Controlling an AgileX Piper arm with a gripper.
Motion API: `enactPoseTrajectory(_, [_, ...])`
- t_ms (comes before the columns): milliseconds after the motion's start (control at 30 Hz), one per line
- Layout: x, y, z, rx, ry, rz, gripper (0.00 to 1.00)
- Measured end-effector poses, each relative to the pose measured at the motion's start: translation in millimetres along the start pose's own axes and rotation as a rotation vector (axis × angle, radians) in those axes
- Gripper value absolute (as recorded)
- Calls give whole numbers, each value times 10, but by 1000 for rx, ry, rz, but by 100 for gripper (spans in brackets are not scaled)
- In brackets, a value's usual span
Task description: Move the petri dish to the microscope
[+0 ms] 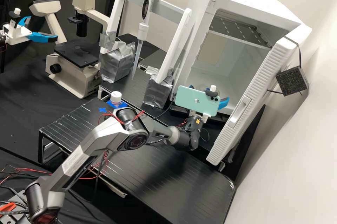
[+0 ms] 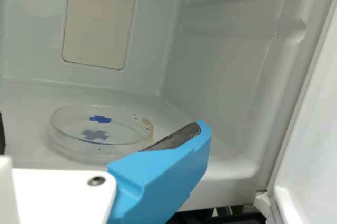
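Observation:
In the high view the gripper (image 1: 223, 103) is at the mouth of the white incubator (image 1: 224, 59), partly behind a pale green phone on the arm. The wrist view has the gripper (image 2: 100, 133) open, its blue finger (image 2: 160, 174) on one side and a dark tip at the edge on the other. The clear petri dish (image 2: 100, 153) lies flat on the incubator floor, between and beyond the fingertips, with nothing gripped; a blue cross marks it. Whether a finger touches its rim I cannot tell. The beige microscope (image 1: 79, 54) stands at the back left.
The incubator door (image 1: 254, 101) hangs open right of the gripper. A pipette (image 1: 141, 31) hangs on a white rack left of the incubator. A white-capped bottle (image 1: 116, 97) stands on the black platform (image 1: 168, 175). Another arm's gripper is near the microscope.

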Motion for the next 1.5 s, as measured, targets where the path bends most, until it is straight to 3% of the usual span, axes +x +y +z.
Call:
enactPoseTrajectory(233, [111, 26, 29, -18, 12, 15, 100])
enactPoseTrajectory(967, [215, 22, 101, -22, -8, 29, 100])
enactPoseTrajectory(1000, [215, 22, 101, -22, -8, 29, 0])
enactPoseTrajectory(1500, [244, -29, 61, -38, 5, 2, 0])
